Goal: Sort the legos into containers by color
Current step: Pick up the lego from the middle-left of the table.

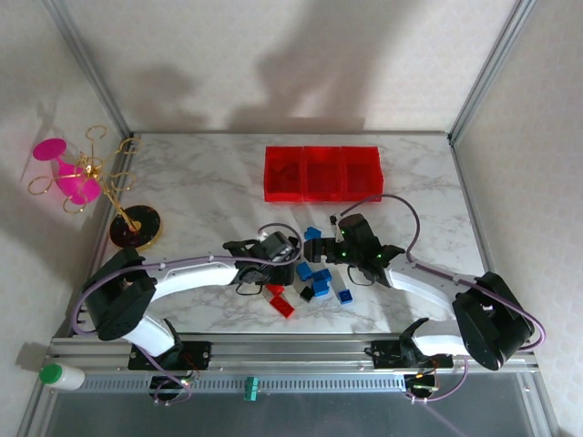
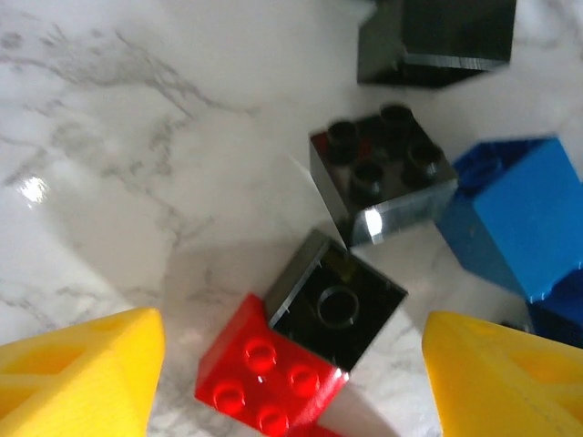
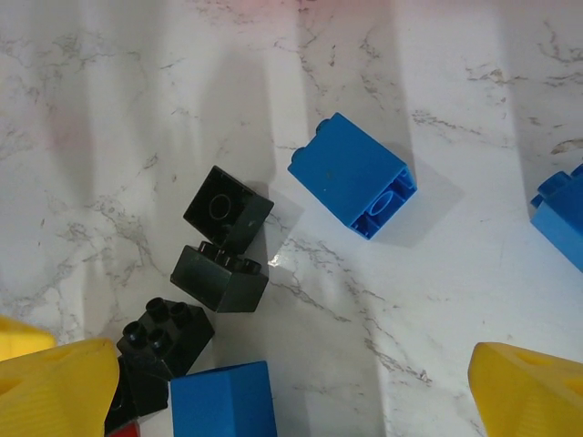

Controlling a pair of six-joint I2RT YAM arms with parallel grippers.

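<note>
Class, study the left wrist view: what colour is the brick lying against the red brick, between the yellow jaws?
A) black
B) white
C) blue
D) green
A: a black brick, underside up, touches the red brick, while the blue brick sits apart to the right.

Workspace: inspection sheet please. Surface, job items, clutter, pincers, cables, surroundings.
Surface: marble-pattern table, no spills seen.
Job's things: legos, red, blue and black, loose between the arms; containers at far edge, contents unclear.
Clutter: gold stand with pink glass, left; white bottle on front rail.
Pincers: left pincer open over a red brick and a black brick; right pincer open above bricks.
Cables: purple cables loop along both arms.
Surroundings: white walls, metal frame.
</note>
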